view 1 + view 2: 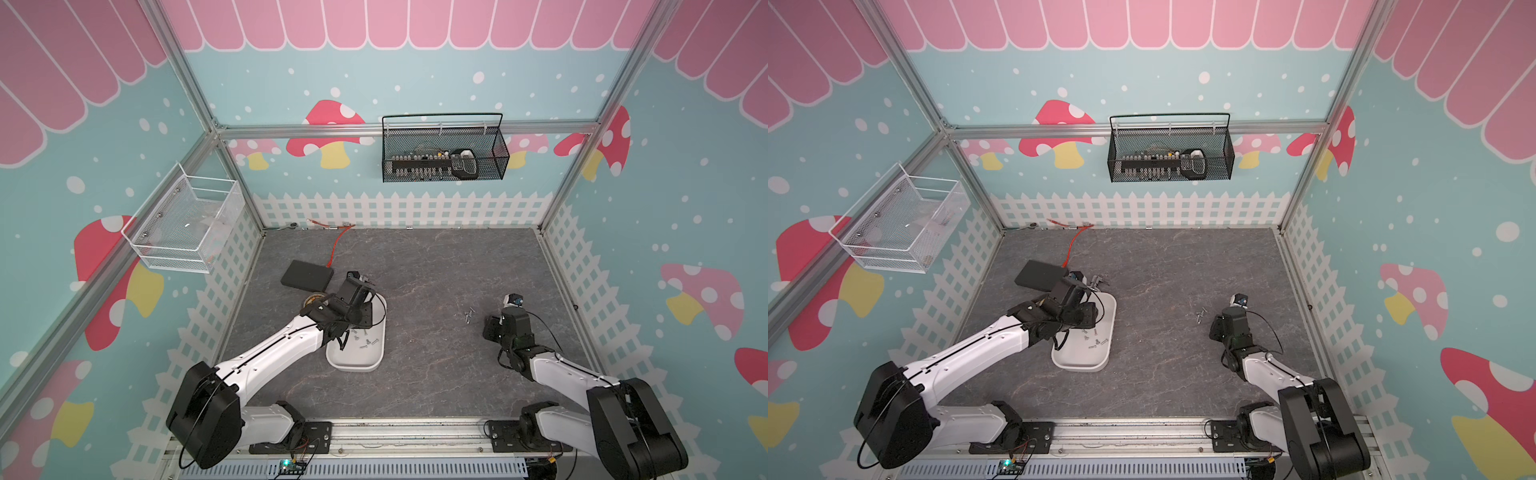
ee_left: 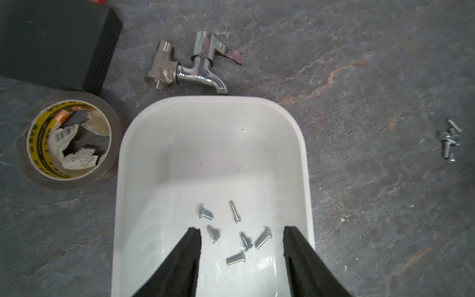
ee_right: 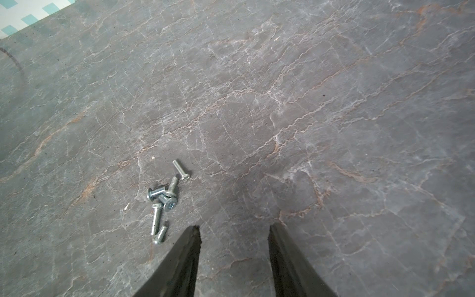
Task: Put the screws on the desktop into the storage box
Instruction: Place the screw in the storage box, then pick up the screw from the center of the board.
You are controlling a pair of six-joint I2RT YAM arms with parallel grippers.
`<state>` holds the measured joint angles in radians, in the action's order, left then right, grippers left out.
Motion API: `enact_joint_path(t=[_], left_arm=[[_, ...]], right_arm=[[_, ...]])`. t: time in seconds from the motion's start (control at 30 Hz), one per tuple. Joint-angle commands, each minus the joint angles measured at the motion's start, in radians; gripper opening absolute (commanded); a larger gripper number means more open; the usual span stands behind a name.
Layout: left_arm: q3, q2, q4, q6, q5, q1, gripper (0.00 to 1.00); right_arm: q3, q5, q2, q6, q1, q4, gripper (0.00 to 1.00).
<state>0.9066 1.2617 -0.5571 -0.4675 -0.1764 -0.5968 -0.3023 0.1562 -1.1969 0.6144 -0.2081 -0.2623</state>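
Now, left gripper (image 2: 241,228): jaws apart, empty, hanging over white tray (image 2: 305,164), the drop spot.
In tray: six screws (image 2: 245,241).
Right gripper (image 3: 234,227): parted, empty, just beside remaining screws (image 3: 167,203) on desktop (image 3: 308,102) — ready for picking.

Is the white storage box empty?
Not empty: six screws lie loose on the storage box floor in the left wrist view.

The only printing is on the roll of packing tape (image 2: 38,154): black characters run round its yellow inner core, too blurred to read. A torn paper scrap (image 2: 63,133) inside the core carries a barcode and fine print, likewise illegible.
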Motion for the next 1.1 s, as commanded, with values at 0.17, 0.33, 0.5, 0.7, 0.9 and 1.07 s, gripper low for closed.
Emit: enact_joint_path(t=[0.17,0.33,0.5,0.7,0.9,1.07], left_arm=[[-0.095,-0.271,0.003,0.036,0.067,0.006,0.56],[-0.125,-0.371,0.046,0.052,0.058,0.003,0.56],[-0.13,-0.364,0.053,0.052,0.057,0.005,0.56],[-0.136,-0.384,0.053,0.046,0.046,0.005,0.56],[-0.137,-0.387,0.052,0.046,0.044,0.006,0.56],[-0.137,-0.378,0.052,0.046,0.044,0.005,0.56]], right_arm=[[-0.007,-0.01,0.018,-0.015,0.004,-0.014,0.5],[-0.016,-0.043,0.049,-0.026,-0.032,-0.014,0.51],[-0.098,-0.09,0.064,-0.042,-0.068,0.082,0.54],[-0.237,-0.149,-0.044,-0.072,-0.098,0.243,0.56],[-0.282,-0.145,-0.136,-0.084,-0.146,0.279,0.51],[-0.324,-0.098,-0.227,-0.076,-0.164,0.314,0.44]])
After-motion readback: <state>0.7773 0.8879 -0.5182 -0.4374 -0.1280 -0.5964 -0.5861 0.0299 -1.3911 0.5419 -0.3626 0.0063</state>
